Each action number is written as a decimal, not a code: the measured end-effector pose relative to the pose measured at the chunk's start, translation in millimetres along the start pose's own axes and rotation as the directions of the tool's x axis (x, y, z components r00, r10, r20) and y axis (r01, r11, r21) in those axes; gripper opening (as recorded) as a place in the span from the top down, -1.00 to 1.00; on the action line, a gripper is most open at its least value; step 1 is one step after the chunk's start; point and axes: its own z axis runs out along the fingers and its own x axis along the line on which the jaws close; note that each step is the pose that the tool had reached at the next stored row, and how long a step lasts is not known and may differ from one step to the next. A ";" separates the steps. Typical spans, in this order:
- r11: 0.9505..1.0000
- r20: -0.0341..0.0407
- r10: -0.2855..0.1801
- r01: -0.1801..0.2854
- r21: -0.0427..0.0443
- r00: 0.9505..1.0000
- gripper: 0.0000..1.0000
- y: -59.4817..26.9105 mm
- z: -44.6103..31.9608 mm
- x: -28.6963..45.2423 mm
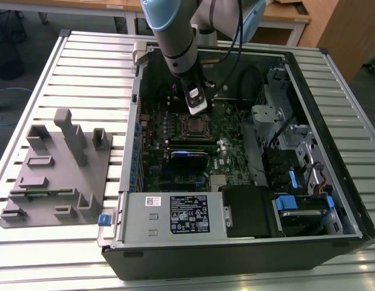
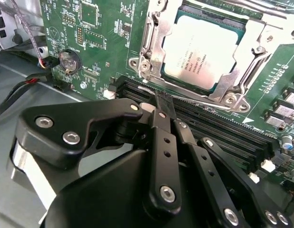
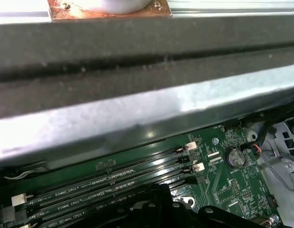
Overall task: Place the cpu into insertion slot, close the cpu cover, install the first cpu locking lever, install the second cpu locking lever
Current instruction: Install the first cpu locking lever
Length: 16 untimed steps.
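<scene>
Motherboard (image 1: 199,142) is what we see at the heart of the scene, green and lying flat inside an open computer case (image 1: 333,200) that rests on a ribbed metal worktop (image 1: 84,66). In the exterior view the arm (image 1: 175,36) reaches down from above into the case, and its end effector (image 1: 196,104) hangs just over the board, close beside the insertion slot (image 1: 193,125).

In the second wrist view we find the cpu (image 2: 201,50) already seated in the insertion slot, its dull silver top facing up. The cpu cover (image 2: 159,42) lies down around it, the chip showing through the cover's square window. A thin metal locking lever (image 2: 194,102) runs along the edge of the socket nearest the end effector (image 2: 164,102), whose black fingers (image 2: 163,107) come together into one narrow tip right at that lever; we cannot tell whether the tip touches it. Nothing is held between the fingers.

Long black memory slots (image 2: 223,128) lie just beside the socket, between it and the end effector's linkage. A round coin battery (image 2: 69,60) sits on the board well apart from the socket; we see it too in the first wrist view (image 3: 235,156), along with the memory slots (image 3: 113,183) and the wall of the case (image 3: 137,114).

On the worktop, at the exterior view's left, stands a grey fixture block (image 1: 57,170).
</scene>
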 end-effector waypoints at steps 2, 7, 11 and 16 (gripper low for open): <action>1.000 0.001 -0.001 0.001 0.002 1.000 0.80 -0.1 0.3 0.1; 1.000 0.005 -0.002 0.002 0.006 1.000 0.80 -0.8 1.1 0.3; 1.000 0.007 -0.003 0.003 0.009 1.000 0.80 -1.7 1.8 0.3; 1.000 0.010 -0.005 0.005 0.014 1.000 0.80 -2.2 2.9 0.6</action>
